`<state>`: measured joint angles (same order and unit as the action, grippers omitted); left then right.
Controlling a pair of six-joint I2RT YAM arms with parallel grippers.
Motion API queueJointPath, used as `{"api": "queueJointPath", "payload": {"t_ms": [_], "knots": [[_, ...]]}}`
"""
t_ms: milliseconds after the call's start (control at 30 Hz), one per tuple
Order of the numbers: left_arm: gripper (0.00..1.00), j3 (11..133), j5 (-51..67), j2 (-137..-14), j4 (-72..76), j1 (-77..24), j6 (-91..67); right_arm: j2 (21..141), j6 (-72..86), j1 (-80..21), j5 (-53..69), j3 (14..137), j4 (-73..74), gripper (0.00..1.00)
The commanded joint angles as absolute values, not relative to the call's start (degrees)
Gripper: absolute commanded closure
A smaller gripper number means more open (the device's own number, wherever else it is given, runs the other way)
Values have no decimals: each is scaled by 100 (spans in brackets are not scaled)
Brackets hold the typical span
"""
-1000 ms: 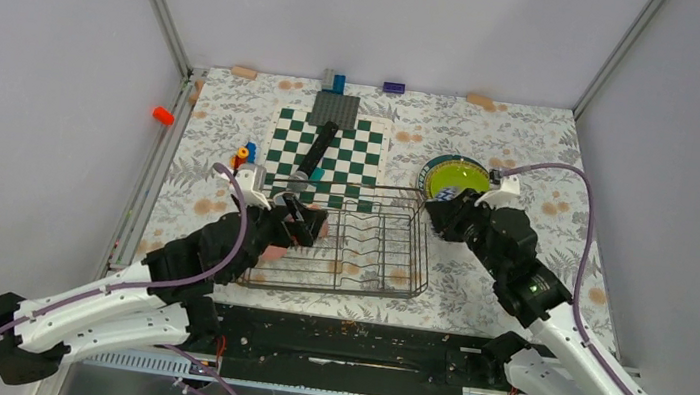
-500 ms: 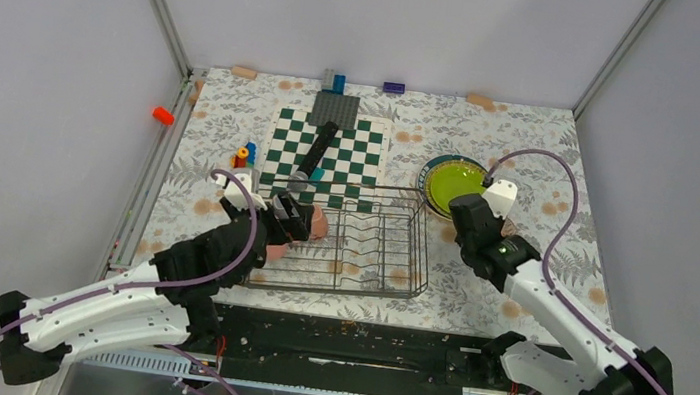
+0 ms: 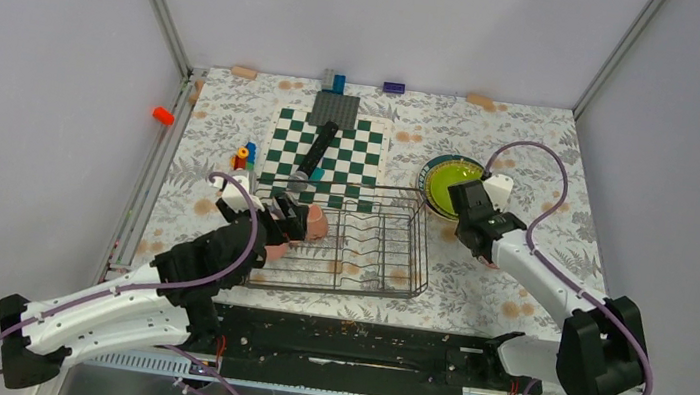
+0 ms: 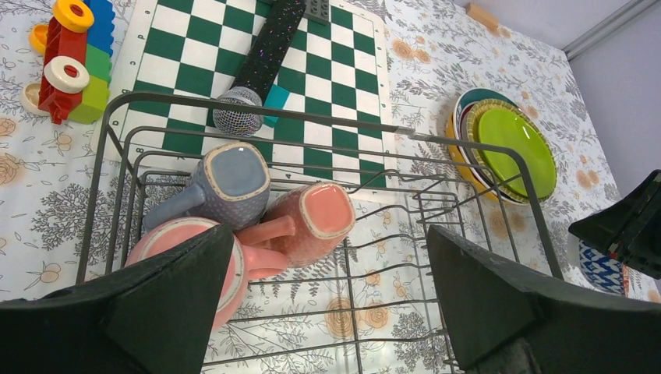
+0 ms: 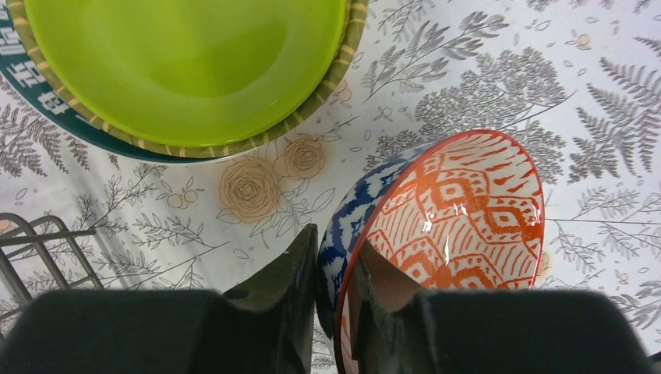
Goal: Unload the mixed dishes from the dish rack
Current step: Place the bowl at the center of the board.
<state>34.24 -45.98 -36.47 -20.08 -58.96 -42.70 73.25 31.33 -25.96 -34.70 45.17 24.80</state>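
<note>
Toward the desk's right edge, right gripper pinches the bowl by its rim, just beside the plates. Left gripper hangs wide open over the rack mid-desk, mugs and cup inside.

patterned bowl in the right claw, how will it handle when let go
Probably stiff and breakable: the patterned bowl looks glazed, with glare inside. Likely slippery, since the right claw pinches only its rim. Held tilted, it may rock or tip when released.
</note>
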Motion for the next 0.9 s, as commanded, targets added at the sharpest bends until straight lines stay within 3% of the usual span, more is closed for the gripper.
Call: {"api": "queueJointPath", "payload": {"t_ms": [0, 300, 867], "knots": [[1, 3427, -4803, -3626, -1855, -5862, -4253, 7497, 3217, -2569, -3237, 4744, 2250, 100], [1, 3445, -4808, -3665, -1911, -5837, -4280, 8005, 3284, -2566, -3230, 4809, 2272, 100], [1, 3463, -4790, -3717, -1946, -5818, -4313, 8369, 3598, -2571, -2787, 4743, 2289, 82]]}}
